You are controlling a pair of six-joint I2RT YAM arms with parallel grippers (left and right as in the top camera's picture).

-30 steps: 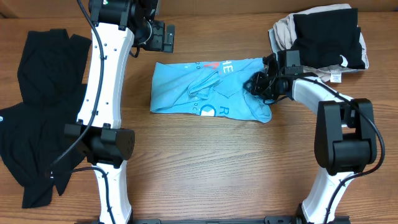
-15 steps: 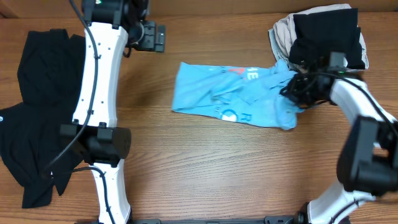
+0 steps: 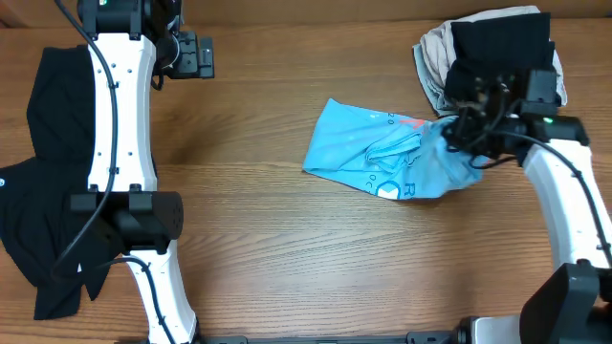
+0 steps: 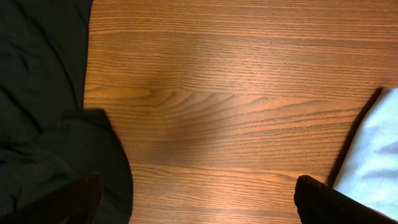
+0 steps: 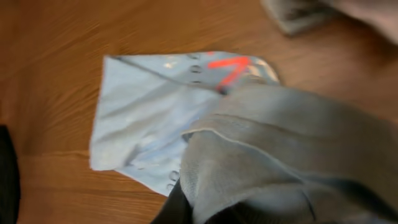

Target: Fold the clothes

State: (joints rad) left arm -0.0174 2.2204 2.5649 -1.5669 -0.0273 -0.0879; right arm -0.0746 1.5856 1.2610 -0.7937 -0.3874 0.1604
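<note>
A light blue T-shirt (image 3: 382, 153) with red and white lettering lies bunched at centre right of the table; it also shows in the right wrist view (image 5: 155, 118). My right gripper (image 3: 466, 141) is shut on its right edge, cloth draped over the fingers (image 5: 249, 205). A large plain black garment (image 3: 48, 172) lies spread at the far left, also in the left wrist view (image 4: 37, 124). My left gripper (image 3: 196, 55) is open and empty at the back left, its fingertips (image 4: 199, 199) wide apart over bare wood.
A pile of folded clothes, beige (image 3: 435, 53) under black (image 3: 502, 53), sits at the back right corner, just behind the right gripper. The shirt's left edge shows at the right of the left wrist view (image 4: 373, 162).
The right gripper has dragged the blue T-shirt to the right, toward the pile. The left arm has swung left, away from the shirt, toward the black garment.
</note>
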